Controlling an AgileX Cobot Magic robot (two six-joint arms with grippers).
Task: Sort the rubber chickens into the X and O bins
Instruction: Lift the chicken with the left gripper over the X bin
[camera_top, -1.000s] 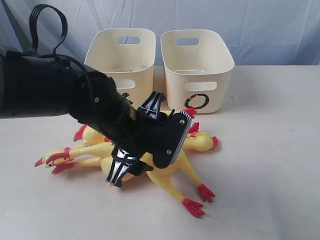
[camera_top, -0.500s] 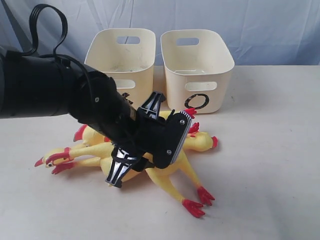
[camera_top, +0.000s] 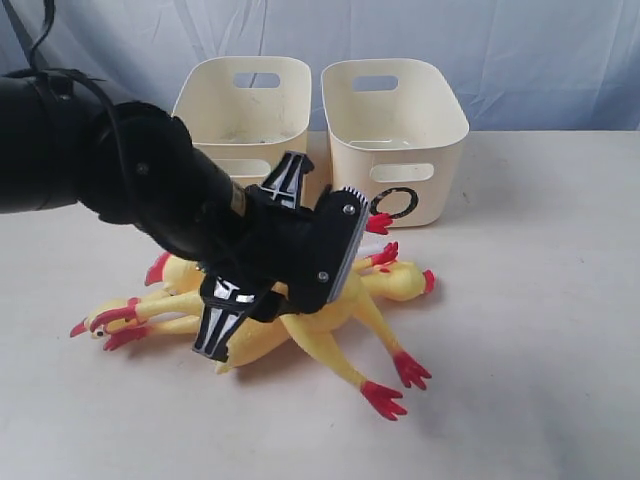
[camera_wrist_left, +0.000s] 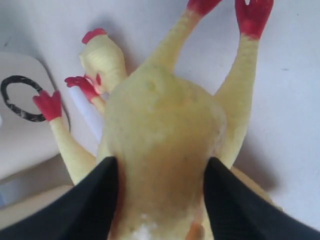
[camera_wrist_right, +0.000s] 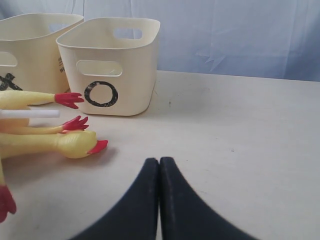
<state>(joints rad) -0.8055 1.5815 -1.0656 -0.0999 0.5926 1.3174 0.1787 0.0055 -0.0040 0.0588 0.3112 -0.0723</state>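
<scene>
Chickens (camera_top: 170, 305): yellow pile on the table (camera_top: 520, 300), just in front of both bins.
Left gripper (camera_wrist_left: 161, 170): black fingers pinch the body of the fat chicken (camera_wrist_left: 160, 115) on top of the pile.
Right gripper (camera_wrist_right: 159, 163): fingers pressed together, high over the table, right of the pile.
Bins: X bin (camera_top: 240, 110) left, O bin (camera_top: 395, 120) right, side by side.

Cream tabletop (camera_top: 540, 300); blue cloth backdrop (camera_top: 540, 60) (creased) behind.

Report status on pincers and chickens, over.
Left pincer shut on fat chicken. Right pincer shut, empty. Other chickens piled beneath it, before X bin and O bin.
</scene>
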